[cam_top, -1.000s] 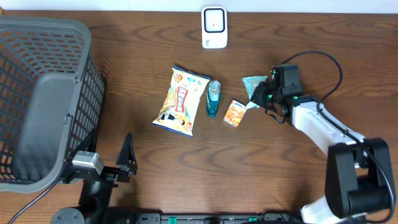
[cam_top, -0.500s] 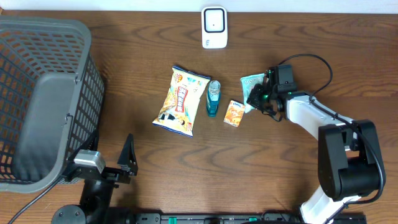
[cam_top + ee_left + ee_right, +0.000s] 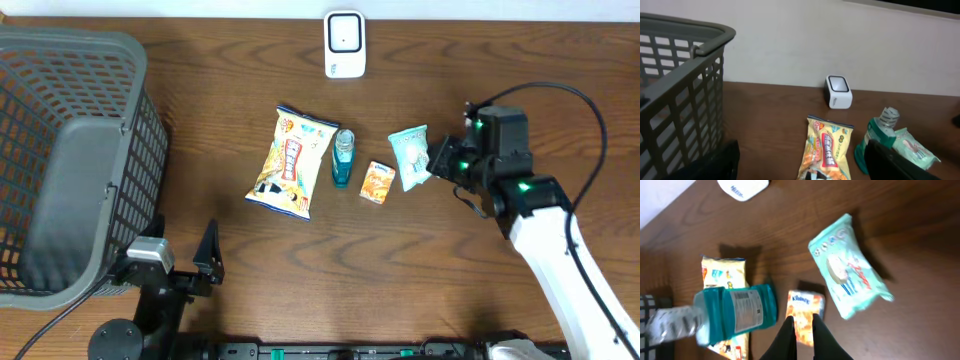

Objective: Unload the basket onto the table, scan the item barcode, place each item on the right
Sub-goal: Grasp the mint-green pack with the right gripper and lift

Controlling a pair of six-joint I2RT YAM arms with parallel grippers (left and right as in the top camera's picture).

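- Our right fingers (image 3: 785,340) are nearly pressed together and empty; our left fingers (image 3: 890,162) are spread.
- Nothing is at the scanner (image 3: 344,44), top centre; we judge scanning not yet done.

The tabletop (image 3: 250,270) is smooth brown wood, the basket (image 3: 90,45) is dull grey plastic, the scanner (image 3: 345,43) is smooth white plastic, and the snack bag (image 3: 291,162) and teal packet (image 3: 411,156) look shiny.

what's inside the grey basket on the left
Inside the basket, only its own solid grey floor shows from overhead; no item lies on it. The sloping mesh walls cover the floor's edges, so something small there cannot be ruled out.
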